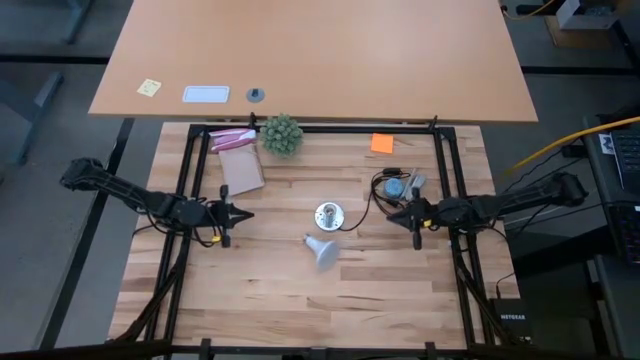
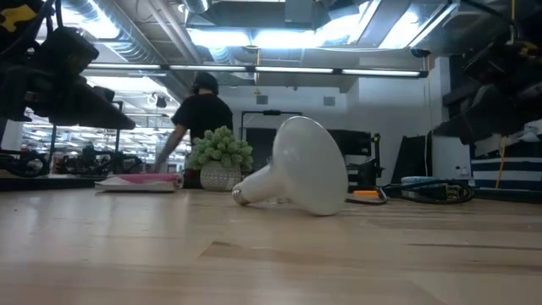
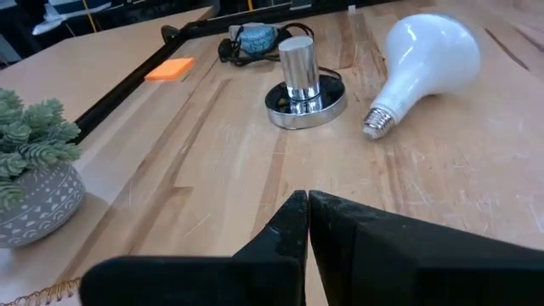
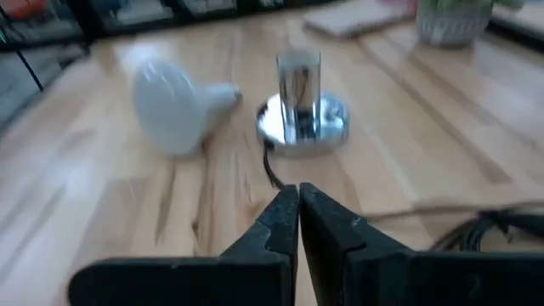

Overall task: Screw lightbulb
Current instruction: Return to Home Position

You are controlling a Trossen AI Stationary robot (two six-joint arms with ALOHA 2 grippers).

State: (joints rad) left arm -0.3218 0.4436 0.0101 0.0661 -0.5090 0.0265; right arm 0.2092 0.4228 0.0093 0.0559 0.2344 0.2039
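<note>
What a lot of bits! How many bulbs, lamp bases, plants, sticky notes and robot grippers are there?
lightbulb: 1
lamp base: 1
potted plant: 1
sticky notes: 2, the orange sticky note and the yellow sticky note
grippers: 2, the left gripper and the right gripper, both shut and empty
Total: 7

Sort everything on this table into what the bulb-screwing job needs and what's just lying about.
Job: lightbulb, lying on its side; silver lamp socket beside it; left gripper and right gripper, both shut, waiting either side.
Lying about: potted plant; notebook; orange sticky note; cable bundle.
</note>
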